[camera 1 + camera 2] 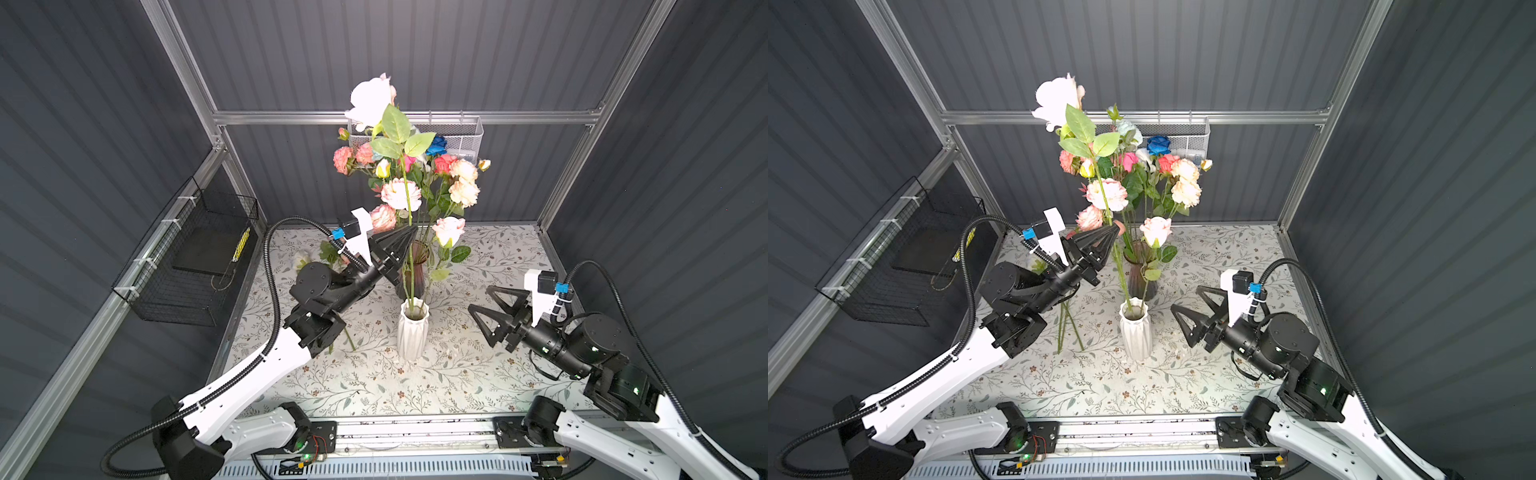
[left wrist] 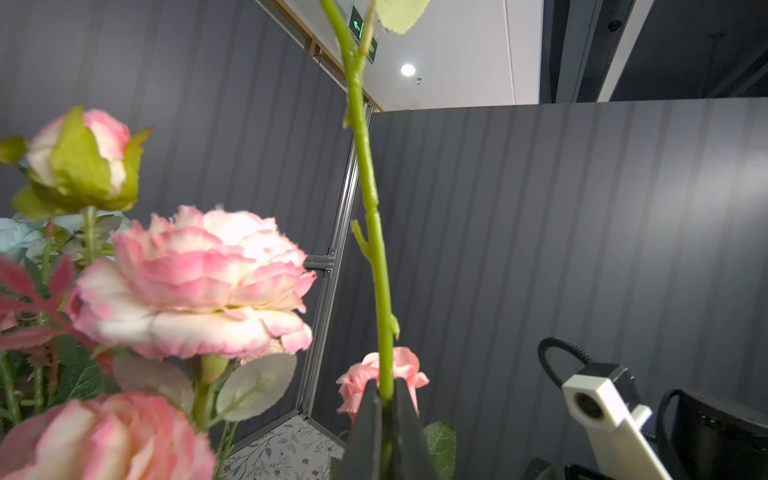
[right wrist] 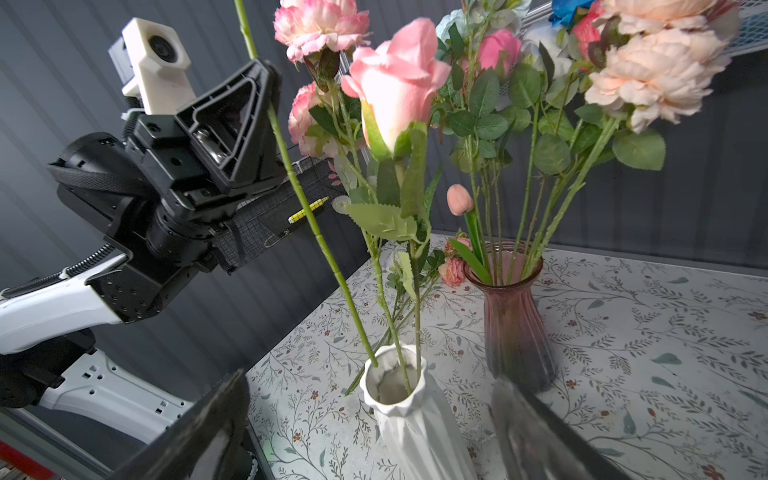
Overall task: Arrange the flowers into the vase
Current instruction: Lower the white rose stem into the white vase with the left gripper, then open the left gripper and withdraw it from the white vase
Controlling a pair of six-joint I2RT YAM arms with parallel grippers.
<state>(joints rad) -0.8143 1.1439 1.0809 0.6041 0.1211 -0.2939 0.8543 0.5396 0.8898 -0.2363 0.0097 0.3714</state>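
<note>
Way out at 9 o'clock there's a black wire basket [image 1: 187,266] hung on the side wall. A few loose flowers [image 1: 1068,324] lie flat on the desk [image 1: 457,374] around 10 o'clock, half hidden under the left arm.

The left tool [image 1: 414,230] is clamped on the green stem of a tall white rose [image 1: 371,99], about halfway up. In the left wrist view the stem is squeezed right between the two fingers [image 2: 365,424]. The rose stands nearly upright with a slight lean, its bloom up at 12 o'clock above everything else. Its lower end is down in the mouth of the white vase [image 1: 412,336], which sits upright mid-desk.

A pink rose [image 1: 448,230] is in that same vase, leaning toward 1 o'clock. Just behind, at 12 o'clock, is a dark pink glass vase [image 3: 515,332] stuffed with a bunch [image 1: 440,183] of pink, peach and cream blooms, plus a blue rose [image 1: 436,145]. A silver mesh basket [image 1: 465,133] hangs on the back rail behind the bunch.

At 3 o'clock of the white vase, the right tool [image 1: 478,298] hangs above the desk with its fingers spread wide apart and nothing in them. It points toward the vase, near it but not touching.
</note>
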